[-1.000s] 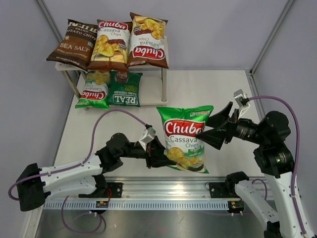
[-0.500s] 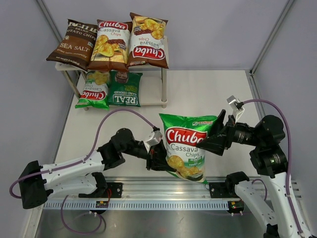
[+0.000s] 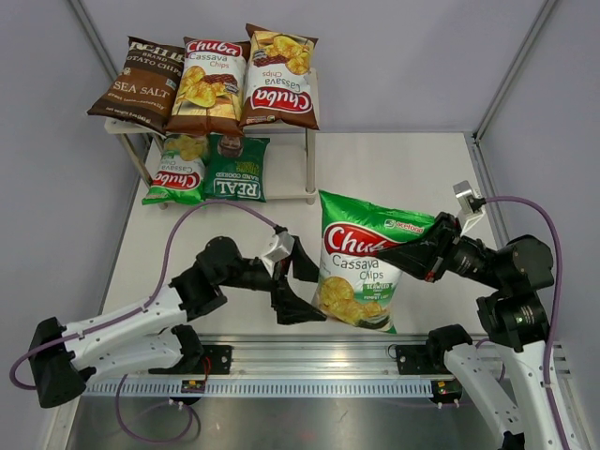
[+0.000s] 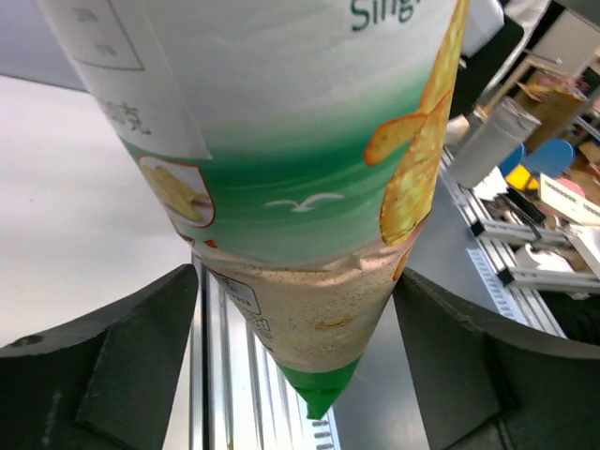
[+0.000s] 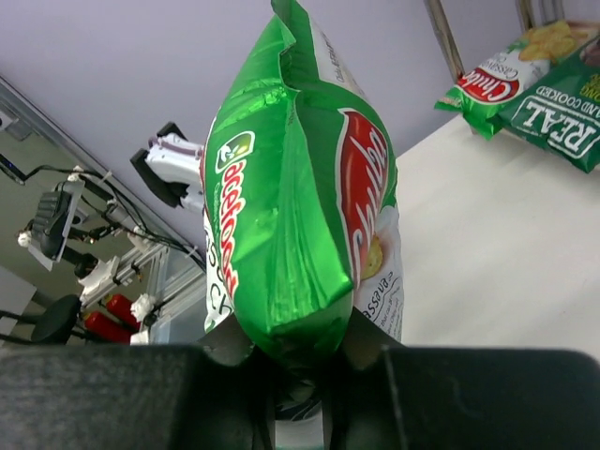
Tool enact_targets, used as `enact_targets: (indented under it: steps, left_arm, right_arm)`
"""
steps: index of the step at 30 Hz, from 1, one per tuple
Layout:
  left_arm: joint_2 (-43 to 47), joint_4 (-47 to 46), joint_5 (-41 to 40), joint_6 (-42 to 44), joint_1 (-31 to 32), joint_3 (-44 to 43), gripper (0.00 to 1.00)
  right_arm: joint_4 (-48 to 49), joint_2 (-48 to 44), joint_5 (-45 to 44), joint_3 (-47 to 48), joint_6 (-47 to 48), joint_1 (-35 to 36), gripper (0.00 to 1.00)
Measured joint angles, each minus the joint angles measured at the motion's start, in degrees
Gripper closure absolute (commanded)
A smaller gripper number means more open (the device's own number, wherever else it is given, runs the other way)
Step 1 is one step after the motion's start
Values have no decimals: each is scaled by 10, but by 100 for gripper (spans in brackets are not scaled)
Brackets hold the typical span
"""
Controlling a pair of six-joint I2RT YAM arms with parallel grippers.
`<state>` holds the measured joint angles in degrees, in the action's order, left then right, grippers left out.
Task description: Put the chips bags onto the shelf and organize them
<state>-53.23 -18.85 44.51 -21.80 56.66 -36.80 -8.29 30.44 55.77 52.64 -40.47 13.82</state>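
Handover is done. A second ago the left hand (image 3: pixel 306 291) pinched the lower left corner of the green Chuba Cassava Chips bag (image 3: pixel 367 272) while the right hand (image 3: pixel 401 255) stood spread beside it. Now the roles are swapped. The left hand is spread wide; in its wrist view the bag's lower corner hangs between the two fingers with a clear gap on each side, nothing held. The right hand is clamped on the bag's right edge, and its wrist view shows the foil pinched tight between the fingers. The bag is in the lower centre of the top frame, raised off the bench (image 3: pixel 394 169) and tilted, logo facing up. The shelf (image 3: pixel 286 178) is in the upper left. Its top tier carries the Sea Salt bag (image 3: pixel 136 84), a brown Chuba bag (image 3: pixel 208 84) and an inverted brown Chuba bag (image 3: pixel 278 80). The lower tier carries the shelved green Chuba bag (image 3: pixel 178 169) and the REAL bag (image 3: pixel 234 169), with bare board to their right. Judgement: five of six are placed; the right arm alone now carries the last bag, probably to that bare lower-tier slot. An edge pinch may let the bag swing.
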Motion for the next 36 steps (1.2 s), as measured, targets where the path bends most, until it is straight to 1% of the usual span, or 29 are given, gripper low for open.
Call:
enact_targets:
  steps: [1, 2, 6, 8, 10, 14, 19, 22, 27, 31, 36]
  left_arm:
    - [9, -1, -16, -3, 0, 0, 3]
    - [23, 0, -34, -5, 1, 1, 1]
    - [94, -6, -149, -16, 1, 18, 1]
    - [145, -29, -214, -25, 0, 50, 1]
    - [190, -59, -260, -35, -1, 88, 1]
    - [259, -132, -326, -60, -1, 168, 1]
    - [291, -225, -377, -98, -1, 231, 1]
    - [276, -299, -391, -122, -1, 244, 1]
    - [200, -412, -397, -149, -1, 244, 1]
    - [128, -465, -399, -165, -1, 228, 1]
    - [46, -509, -393, -176, 0, 168, 1]
  right_arm:
    - [9, -4, -8, -1, -9, 0, 86]
    - [17, -6, -16, -2, -17, 0, 86]
    - [40, -6, -66, -5, -48, 1, 87]
    - [58, -7, -93, -9, -68, 1, 88]
    - [80, -8, -120, -16, -92, 1, 89]
    - [174, -12, -173, -60, -156, 1, 91]
    - [310, -2, -229, -125, -246, 1, 92]
    - [370, 17, -259, -143, -283, 1, 93]
    - [464, 37, -305, -169, -329, 1, 92]
    - [506, 43, -323, -176, -350, 1, 92]
    - [536, 44, -328, -176, -361, 1, 92]
